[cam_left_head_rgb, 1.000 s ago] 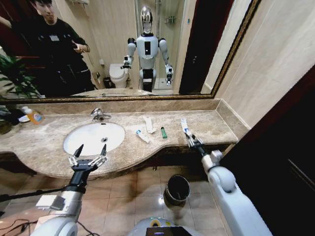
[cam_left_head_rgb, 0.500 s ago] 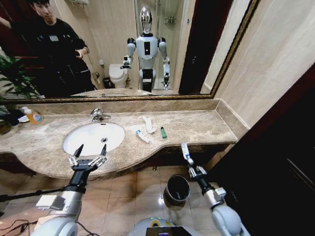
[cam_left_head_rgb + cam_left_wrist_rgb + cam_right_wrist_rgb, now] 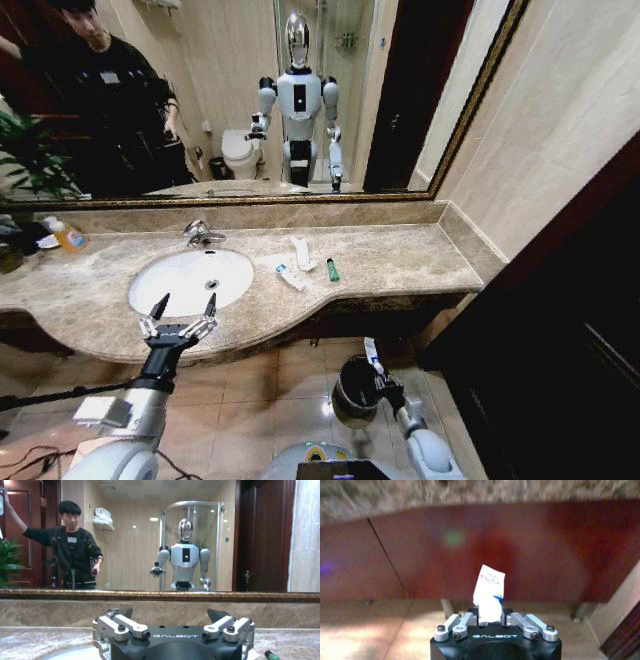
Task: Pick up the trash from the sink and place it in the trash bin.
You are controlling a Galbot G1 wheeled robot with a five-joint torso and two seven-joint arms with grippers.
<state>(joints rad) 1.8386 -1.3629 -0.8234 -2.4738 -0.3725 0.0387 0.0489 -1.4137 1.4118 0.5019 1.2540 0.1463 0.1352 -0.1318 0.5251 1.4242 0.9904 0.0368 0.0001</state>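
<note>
My right gripper [image 3: 378, 374] hangs low beside the counter, shut on a small white tube [image 3: 372, 352] with blue print that stands up from its fingers at the rim of the black trash bin [image 3: 356, 388]. The right wrist view has the same tube [image 3: 489, 588] sticking out of the right gripper [image 3: 490, 617]. My left gripper [image 3: 181, 312] is open at the front edge of the white sink [image 3: 190, 279], with nothing in it. More trash lies on the counter right of the sink: a white tube [image 3: 290, 277], a white packet [image 3: 301, 252] and a dark-green tube [image 3: 332, 269].
A chrome faucet [image 3: 203, 234] stands behind the basin, and a bottle of orange liquid [image 3: 68, 236] is at the far left. The red-brown cabinet front [image 3: 545, 555] runs under the marble countertop [image 3: 410, 262]. Tiled floor surrounds the bin. A large mirror backs the counter.
My right arm has come down from the counter's edge to the bin, carrying the white tube. The left arm has stayed where it was.
</note>
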